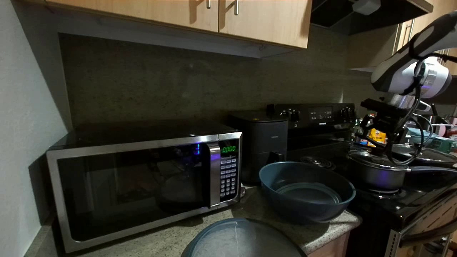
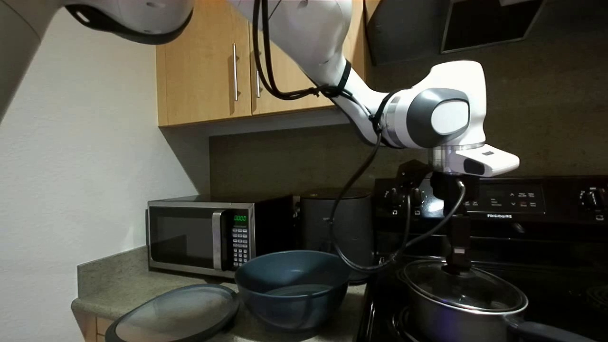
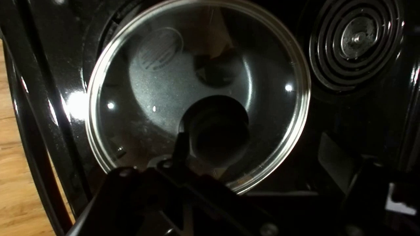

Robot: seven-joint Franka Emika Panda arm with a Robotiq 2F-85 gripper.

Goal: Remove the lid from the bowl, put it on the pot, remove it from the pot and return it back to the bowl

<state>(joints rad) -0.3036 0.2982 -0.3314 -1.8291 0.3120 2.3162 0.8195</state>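
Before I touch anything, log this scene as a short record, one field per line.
Claw: open, at the lid's knob; contact unclear
Lid: glass, metallic rim, resting on the pot
Pot: on the stove
Bowl: blue, uncovered, on the counter
Disc: pale grey, beside the bowl
Microwave: door shut, green digits lit

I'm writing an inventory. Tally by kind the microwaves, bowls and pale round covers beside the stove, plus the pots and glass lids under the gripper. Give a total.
Microwave: 1
Bowl: 1
Pale round cover: 1
Pot: 1
Glass lid: 1
Total: 5
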